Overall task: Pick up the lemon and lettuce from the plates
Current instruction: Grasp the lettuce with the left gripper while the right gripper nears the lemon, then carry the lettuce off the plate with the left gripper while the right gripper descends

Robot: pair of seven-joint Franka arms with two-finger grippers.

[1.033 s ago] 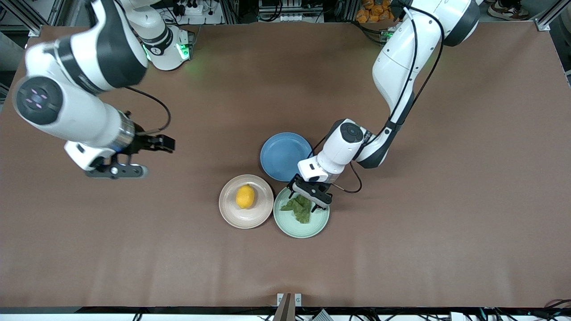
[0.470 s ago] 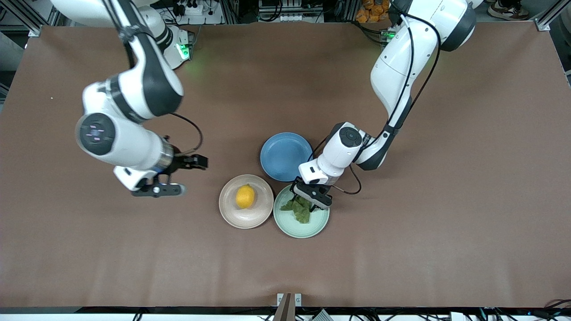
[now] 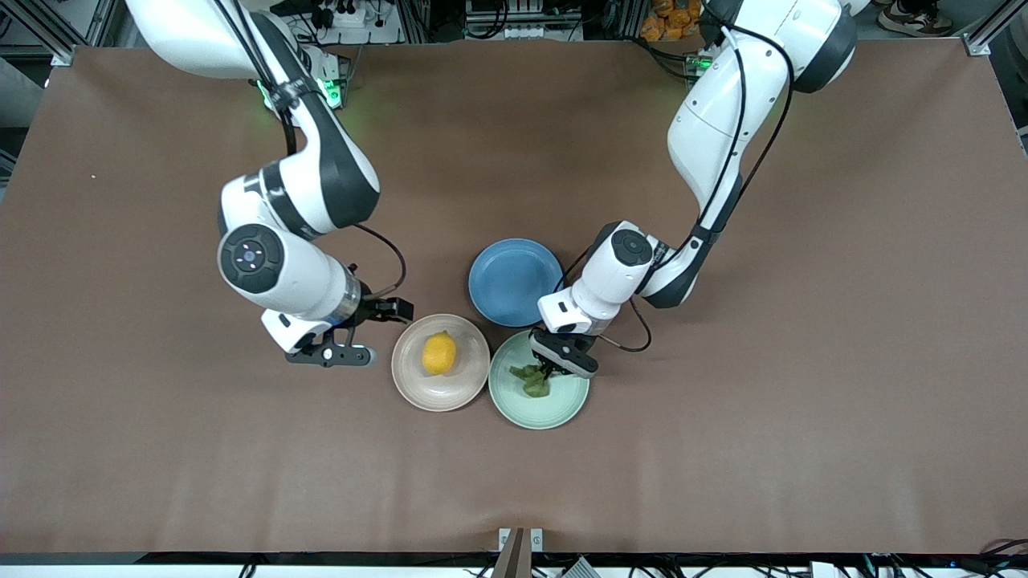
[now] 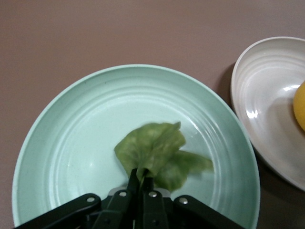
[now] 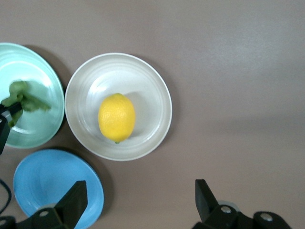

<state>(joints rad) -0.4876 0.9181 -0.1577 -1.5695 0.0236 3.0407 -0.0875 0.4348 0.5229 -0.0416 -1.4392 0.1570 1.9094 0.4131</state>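
The left gripper (image 4: 140, 183) pinches the lettuce (image 4: 157, 155) on the mint plate (image 3: 554, 409), while the right gripper (image 5: 138, 202) hovers with fingers spread beside the beige plate (image 3: 414, 385) holding the lemon (image 3: 438, 353).

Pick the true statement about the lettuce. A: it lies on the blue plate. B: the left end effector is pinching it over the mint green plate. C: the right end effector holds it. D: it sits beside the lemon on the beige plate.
B: the left end effector is shut on the lettuce over the mint green plate.
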